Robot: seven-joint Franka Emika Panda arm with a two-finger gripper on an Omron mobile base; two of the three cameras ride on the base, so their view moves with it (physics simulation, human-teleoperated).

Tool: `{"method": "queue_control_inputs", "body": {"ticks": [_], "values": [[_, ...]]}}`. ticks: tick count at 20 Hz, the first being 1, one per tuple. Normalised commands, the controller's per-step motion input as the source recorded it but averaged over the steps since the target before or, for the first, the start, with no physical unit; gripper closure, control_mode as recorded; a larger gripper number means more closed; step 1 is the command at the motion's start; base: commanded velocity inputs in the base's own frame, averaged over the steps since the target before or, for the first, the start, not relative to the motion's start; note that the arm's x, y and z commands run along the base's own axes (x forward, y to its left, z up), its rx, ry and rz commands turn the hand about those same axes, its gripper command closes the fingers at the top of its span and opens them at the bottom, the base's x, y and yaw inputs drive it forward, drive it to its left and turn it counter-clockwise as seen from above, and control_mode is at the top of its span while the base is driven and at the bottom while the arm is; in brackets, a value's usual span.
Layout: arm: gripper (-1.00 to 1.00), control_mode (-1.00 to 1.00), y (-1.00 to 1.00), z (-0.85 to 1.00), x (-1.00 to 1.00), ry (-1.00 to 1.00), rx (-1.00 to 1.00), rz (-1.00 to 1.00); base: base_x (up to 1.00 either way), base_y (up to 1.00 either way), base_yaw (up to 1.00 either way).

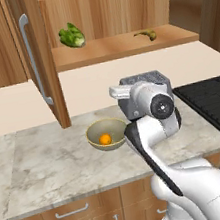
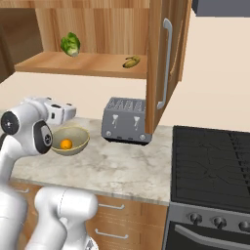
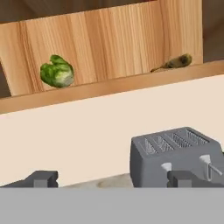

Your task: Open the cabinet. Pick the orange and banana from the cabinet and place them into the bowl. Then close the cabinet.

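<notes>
The cabinet stands open, both doors swung out, with its right door seen edge-on. On its wooden shelf, toward the right end, lies the banana. The orange rests inside the olive-tan bowl on the counter. My gripper is open with nothing between its widely spread fingertips. It hovers above the counter beside the bowl, below the shelf, and points at the back wall. My hand is higher than the toaster top.
A leafy green vegetable sits at the shelf's left end. A grey toaster stands on the marble counter under the banana. A black stove lies to the right.
</notes>
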Motion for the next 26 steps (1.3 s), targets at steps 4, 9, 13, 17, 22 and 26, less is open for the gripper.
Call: {"method": "queue_control_inputs", "body": {"ticks": [4, 9, 13, 17, 22, 26], "values": [[-1.00, -1.00, -0.91, 1.00, -0.70, -0.11, -0.10, 0.00, 0.00, 0.00, 0.00], [-1.00, -1.00, -0.88, 1.00, -0.35, 0.07, -0.05, -0.01, 0.00, 0.00, 0.00], [-1.00, -1.00, -0.71, 1.00, 0.00, 0.30, 0.00, -0.09, 0.00, 0.00, 0.00], [-1.00, -1.00, -0.46, 0.84, 0.20, 0.43, 0.00, -0.15, 0.00, 0.00, 0.00], [-1.00, -1.00, -0.10, 0.21, 0.19, 0.23, 0.00, -0.06, 0.00, 0.00, 0.00], [-1.00, -1.00, 0.00, -0.45, 0.26, -0.01, -0.05, 0.00, 0.00, 0.00, 0.00]]}}
